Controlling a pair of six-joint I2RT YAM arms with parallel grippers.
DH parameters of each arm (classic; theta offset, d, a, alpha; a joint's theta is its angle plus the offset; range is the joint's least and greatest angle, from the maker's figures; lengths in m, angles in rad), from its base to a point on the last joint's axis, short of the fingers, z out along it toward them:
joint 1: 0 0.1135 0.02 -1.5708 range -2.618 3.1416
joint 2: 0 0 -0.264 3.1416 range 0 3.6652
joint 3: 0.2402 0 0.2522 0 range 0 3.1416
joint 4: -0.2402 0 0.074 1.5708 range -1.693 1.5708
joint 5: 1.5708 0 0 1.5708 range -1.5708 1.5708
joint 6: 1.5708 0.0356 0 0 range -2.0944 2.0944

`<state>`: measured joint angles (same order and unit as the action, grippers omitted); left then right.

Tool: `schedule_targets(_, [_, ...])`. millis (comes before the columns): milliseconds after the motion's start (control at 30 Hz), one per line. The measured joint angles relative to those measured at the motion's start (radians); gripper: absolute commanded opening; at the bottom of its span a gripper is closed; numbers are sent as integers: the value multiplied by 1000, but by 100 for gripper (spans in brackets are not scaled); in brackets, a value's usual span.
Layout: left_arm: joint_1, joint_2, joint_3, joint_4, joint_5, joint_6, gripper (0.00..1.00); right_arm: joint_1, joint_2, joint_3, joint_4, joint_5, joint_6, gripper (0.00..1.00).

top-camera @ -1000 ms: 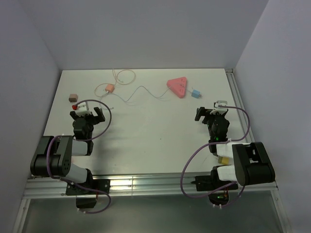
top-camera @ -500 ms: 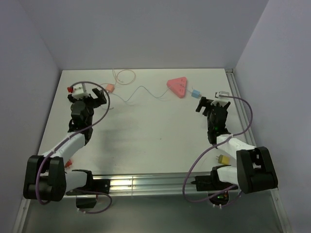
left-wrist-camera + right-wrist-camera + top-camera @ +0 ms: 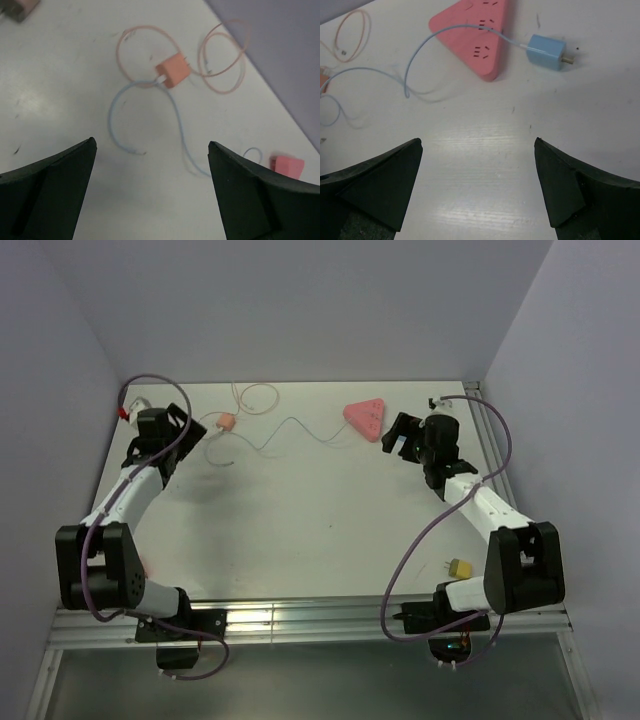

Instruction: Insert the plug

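The light-blue plug [image 3: 546,51] lies flat on the white table just right of the pink triangular socket strip [image 3: 475,30], with a thin blue cable running from it over the strip. My right gripper [image 3: 477,142] hovers open a short way in front of both and holds nothing. In the top view the right gripper [image 3: 412,426] covers the plug, beside the strip [image 3: 364,418]. My left gripper [image 3: 151,143] is open and empty, above the blue cable in front of the orange-red block [image 3: 172,71]. In the top view the left gripper [image 3: 186,434] sits left of that block [image 3: 226,423].
Thin orange cable loops [image 3: 255,397] lie behind the orange block. A brown block [image 3: 19,6] sits at the far left. A small yellow connector [image 3: 460,567] lies near the right arm's base. A metal rail [image 3: 486,445] runs along the table's right edge, and walls close in on three sides.
Both arms have stretched away from their bases toward the back of the table, the left toward the orange block, the right toward the plug and pink strip. Both grippers stayed open.
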<state>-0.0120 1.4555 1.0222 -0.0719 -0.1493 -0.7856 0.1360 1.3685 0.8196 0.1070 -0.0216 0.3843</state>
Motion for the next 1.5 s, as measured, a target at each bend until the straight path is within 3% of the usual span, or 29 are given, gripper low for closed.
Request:
schedule_targets(133, [70,-137,-169,-55,89,-25,99,26,-61,-3,-49,-60,19,100])
schedule_targets(233, [76,-300,-192,-142,89,-34,99,68,-111,-3,-72,-80,20,100])
schedule_targets(300, [91,-404,-187,-192,37,-74,100,92,-130,-3,-66,-126,31,100])
schedule_targets(367, [120,-495,-183,-257,-21,-103,91,96,-130,-4,-51,-188,53,100])
schedule_targets(467, [154,-563,-151,-407,-136,-146,89,95,-114,-5,-52,-264,79,100])
schedule_targets(667, [156,-465,-29,-836,-375,-322,98,120,-118,-5,-129,-298,90,100])
schedule_targets(900, [173,-314,-28,-1150,-488,-515,91,130,-237,1,-212,-320,89,100])
schedule_targets(967, [189,-298,-28,-1184,-494,-541,81,131,-277,8,-237,-319,86,100])
schedule_targets(1033, [213,-296,-28,-1211,-496,-559,77,133,-307,19,-257,-316,82,100])
schedule_targets(1300, [398,-278,-56,-1244,-423,-588,77,147,-338,48,-318,-312,67,100])
schedule_targets(1500, [524,-270,-162,-1214,-367,-590,75,172,-339,48,-337,-312,67,100])
